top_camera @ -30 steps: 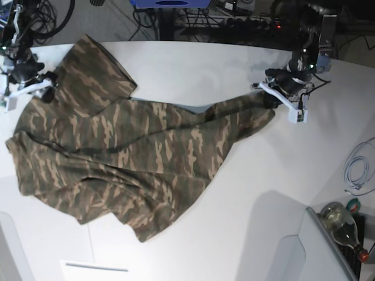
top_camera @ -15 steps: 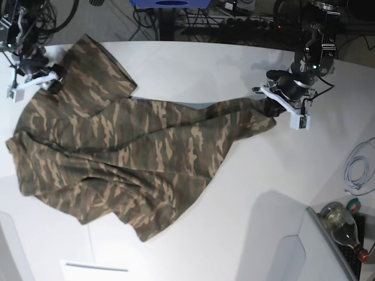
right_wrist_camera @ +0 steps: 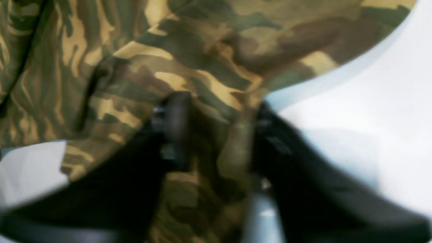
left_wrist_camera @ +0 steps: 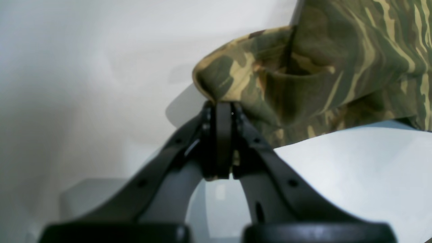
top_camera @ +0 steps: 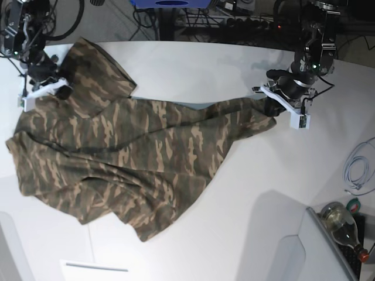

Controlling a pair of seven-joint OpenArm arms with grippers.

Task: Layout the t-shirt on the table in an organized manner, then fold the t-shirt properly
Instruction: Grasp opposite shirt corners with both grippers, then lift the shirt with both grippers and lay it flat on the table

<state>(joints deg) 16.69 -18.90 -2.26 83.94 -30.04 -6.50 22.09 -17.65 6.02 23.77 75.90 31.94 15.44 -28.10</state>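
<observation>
The left gripper (left_wrist_camera: 224, 111) has its jaws pressed tightly together on a corner of the t-shirt (top_camera: 117, 158); in the left wrist view a small fold of camouflage cloth is pinched between the black pads, and the fabric rises away from them to the upper right. In the base view this gripper (top_camera: 270, 104) sits at the right end of the shirt, at the tip of a stretched point of cloth.

The right gripper (right_wrist_camera: 216, 135) is blurred in its wrist view. Its two dark fingers stand apart with camouflage fabric bunched between and under them, but whether they actually clamp the cloth cannot be told. In the base view this gripper (top_camera: 55, 89) rests over the upper left part of the shirt, close to the far edge of the worktop (top_camera: 234, 211).

The shirt lies crumpled across the left and middle of the white worktop, with folds and overlapping layers, one sleeve-like flap pointing toward the far edge. At the right border lie a coiled white cable (top_camera: 358, 170) and a glass bottle (top_camera: 343, 225).
</observation>
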